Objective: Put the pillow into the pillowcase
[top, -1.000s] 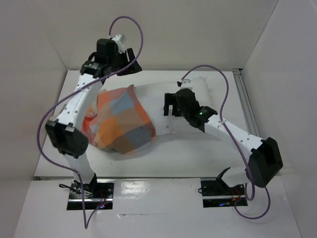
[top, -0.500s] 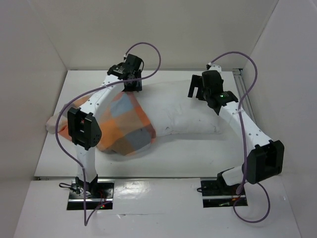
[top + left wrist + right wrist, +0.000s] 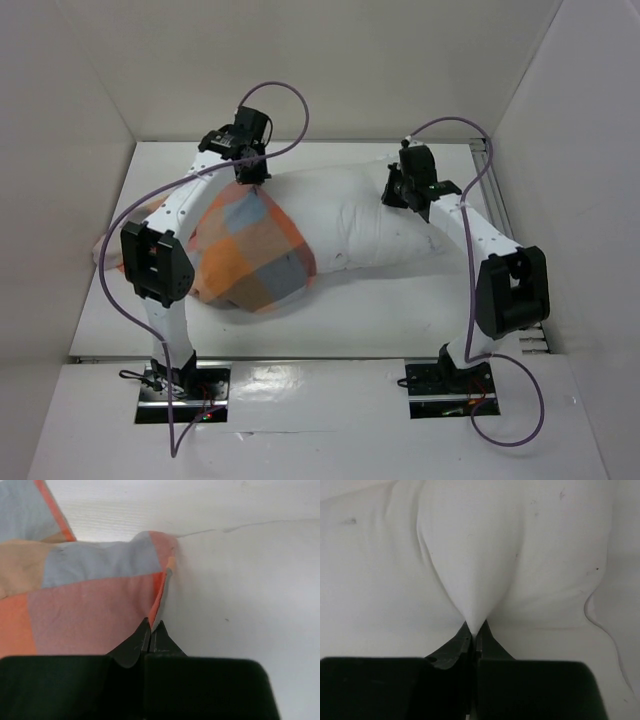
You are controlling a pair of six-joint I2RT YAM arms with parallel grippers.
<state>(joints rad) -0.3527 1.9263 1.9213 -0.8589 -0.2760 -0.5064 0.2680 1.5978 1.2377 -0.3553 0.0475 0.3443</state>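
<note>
One end of the pillow [image 3: 365, 220], its left, is covered by the checked pillowcase [image 3: 250, 250], which bulges over it. The pillow's bare right part lies outside the case on the white surface [image 3: 400, 300]. At the pillow's far edge, the left gripper [image 3: 151, 630] is clamped on the pillowcase's orange-trimmed hem. Near the pillow's far right corner, the right gripper [image 3: 474, 630] is closed on a raised fold of the pillow's white cover.

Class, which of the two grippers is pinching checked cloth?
The left gripper: its jaws clamp the orange edge of the pillowcase, whereas the right gripper pinches a fold of plain white pillow.
</note>
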